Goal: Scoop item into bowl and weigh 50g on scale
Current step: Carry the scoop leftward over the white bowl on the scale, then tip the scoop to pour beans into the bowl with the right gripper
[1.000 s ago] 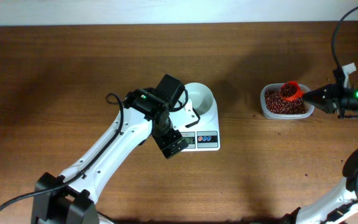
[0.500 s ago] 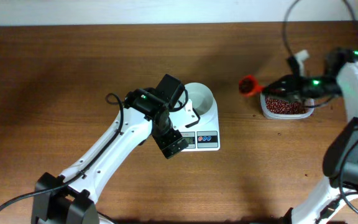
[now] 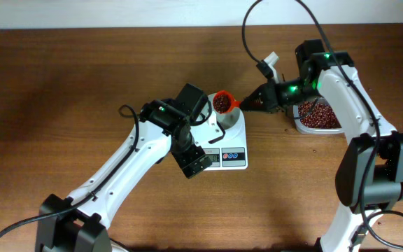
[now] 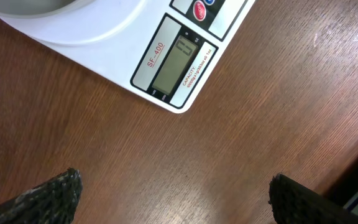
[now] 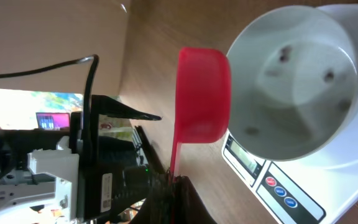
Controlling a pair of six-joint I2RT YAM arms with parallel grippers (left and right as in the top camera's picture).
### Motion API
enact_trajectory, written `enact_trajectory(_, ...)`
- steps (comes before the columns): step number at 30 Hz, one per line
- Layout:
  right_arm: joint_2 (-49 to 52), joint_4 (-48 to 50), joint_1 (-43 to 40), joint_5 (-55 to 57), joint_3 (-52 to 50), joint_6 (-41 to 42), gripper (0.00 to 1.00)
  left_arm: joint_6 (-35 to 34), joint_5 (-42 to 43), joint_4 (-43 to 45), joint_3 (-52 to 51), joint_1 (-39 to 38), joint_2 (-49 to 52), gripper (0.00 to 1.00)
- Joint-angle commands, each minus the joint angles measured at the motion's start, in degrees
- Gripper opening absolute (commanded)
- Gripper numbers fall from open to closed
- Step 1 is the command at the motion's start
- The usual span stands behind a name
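Left arm: left fingers (image 4: 50, 194) spread wide and pointing down at the worktop (image 4: 241, 143). Nothing lies between them and they touch nothing. They hang just off the front-left corner of the scale (image 3: 240, 136). The display (image 4: 176, 62) faces the wrist camera, but its digits are too faint to read.

Right arm: reaches across from the right. The right fingers (image 3: 255, 103) are clamped on the thin handle of the red scoop (image 3: 222, 102). In the wrist view the dark right fingers (image 5: 166, 193) pinch the handle's lower end, and the cup stands out ahead of them.

Scoop: in the overhead view the cup is filled with beans (image 3: 221, 103) and sits over the far-left rim of the bowl (image 3: 229, 117). In the wrist view the cup is close beside the rim. Whether it touches the rim, cannot tell.

Bowl: white, sitting on the rear part of the scale. Only a few stray beans (image 5: 284, 55) lie inside it, scattered apart on the smooth wall and floor.

Supply: the main heap of beans (image 3: 320, 115) is in the clear tub (image 3: 317, 130), on the worktop to the right of the scale and well apart from it. The right arm passes partly over the tub.
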Motion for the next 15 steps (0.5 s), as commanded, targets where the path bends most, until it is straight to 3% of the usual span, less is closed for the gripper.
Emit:
enact_trajectory(1, 0.3, 0.2, 0.9, 2.5, 1.1, 0.8, 0.04, 0.5, -0.2, 0.1, -0.4, 0.4, 0.5, 0.99)
enact_trajectory(6, -0.2, -1.5, 2.5, 10.2, 4.6, 3.7, 0.04, 0.5, -0.2, 0.1, -0.4, 0.4, 0.5, 0.99)
enact_trajectory(15, -0.3, -6.3, 10.6, 34.8, 16.7, 3.7, 0.04, 0.5, -0.2, 0.1, -0.4, 0.4, 0.5, 0.99)
